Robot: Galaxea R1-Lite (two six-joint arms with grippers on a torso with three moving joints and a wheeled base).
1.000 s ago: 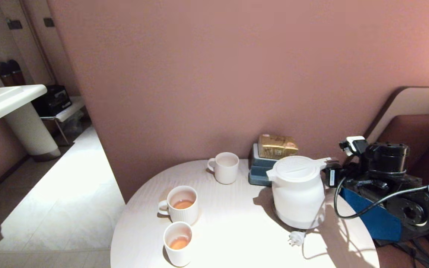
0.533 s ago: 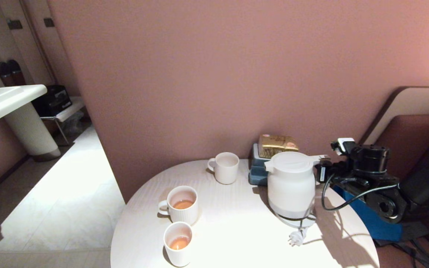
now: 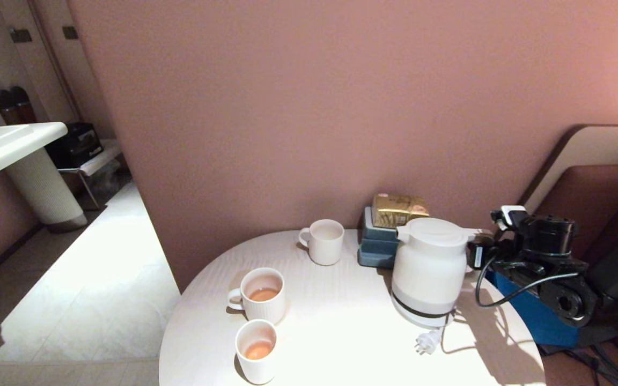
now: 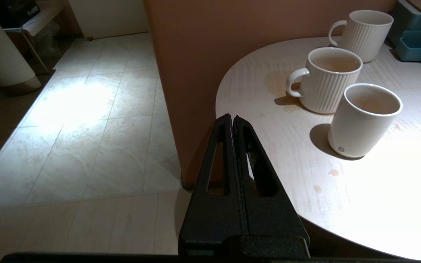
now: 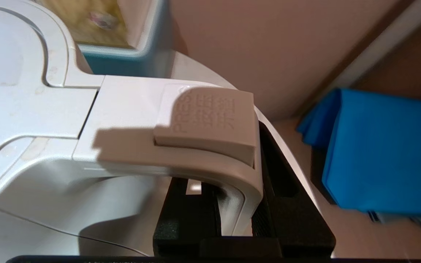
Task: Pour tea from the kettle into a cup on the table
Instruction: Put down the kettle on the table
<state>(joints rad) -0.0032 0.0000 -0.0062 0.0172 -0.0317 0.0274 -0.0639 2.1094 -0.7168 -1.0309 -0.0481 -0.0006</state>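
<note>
The white kettle [image 3: 429, 268] stands about upright at the right side of the round white table [image 3: 341, 332]; I cannot tell whether its base touches the top. My right gripper [image 3: 478, 252] is shut on the kettle's loop handle [image 5: 203, 120], with one black finger on each side of the handle [image 5: 238, 212]. The plain white cup [image 3: 256, 351] sits at the table's front left with amber tea [image 3: 258, 351] in it. My left gripper [image 4: 231, 117] hangs shut and empty off the table's left edge, short of the cup [image 4: 364, 120].
Two ribbed mugs with handles stand behind the cup, the near one [image 3: 262, 295] holding tea, the far one [image 3: 324, 241] near the wall. A blue box stack [image 3: 379, 246] topped by a gold packet [image 3: 399, 209] sits behind the kettle. The kettle's plug [image 3: 426, 343] lies on the table. Blue fabric [image 3: 534, 316] lies at the right.
The kettle shifted left half a second ago, then came back right, and its lid now shows flatter. The right arm moved with it. Cups and left gripper stayed still.
</note>
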